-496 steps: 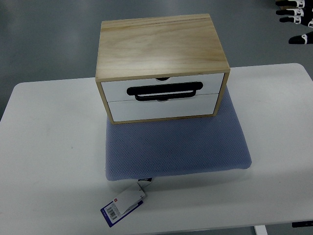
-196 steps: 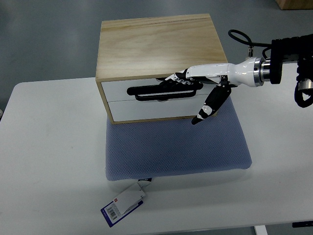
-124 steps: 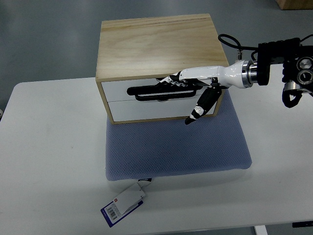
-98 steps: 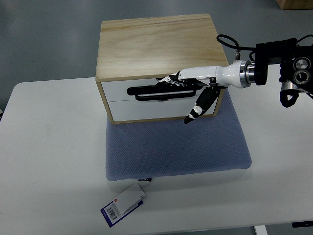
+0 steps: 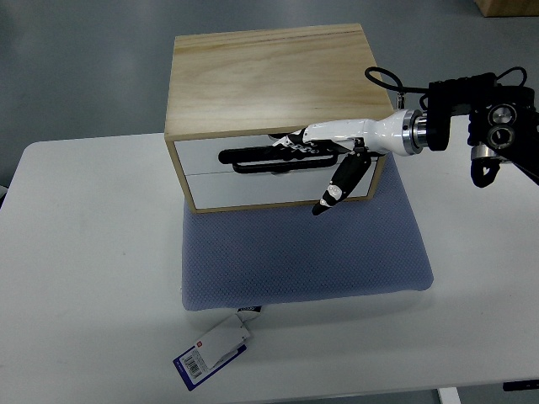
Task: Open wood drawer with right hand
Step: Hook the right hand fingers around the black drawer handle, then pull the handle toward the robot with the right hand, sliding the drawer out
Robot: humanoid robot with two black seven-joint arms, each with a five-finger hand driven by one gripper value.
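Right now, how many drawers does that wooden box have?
2, stacked in the front of the wooden box: the upper drawer, where the right hand reaches the black handle, and the lower drawer beneath it. Other sides of the box are hidden.

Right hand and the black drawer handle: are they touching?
Touching. Top view shows the right hand's fingers lying on the black handle of the upper drawer.

Single overhead camera on the robot's side, looking steeply down, fairly close, white counter (image 5: 93, 252) filling most of frame, grey floor (image 5: 76, 67) beyond
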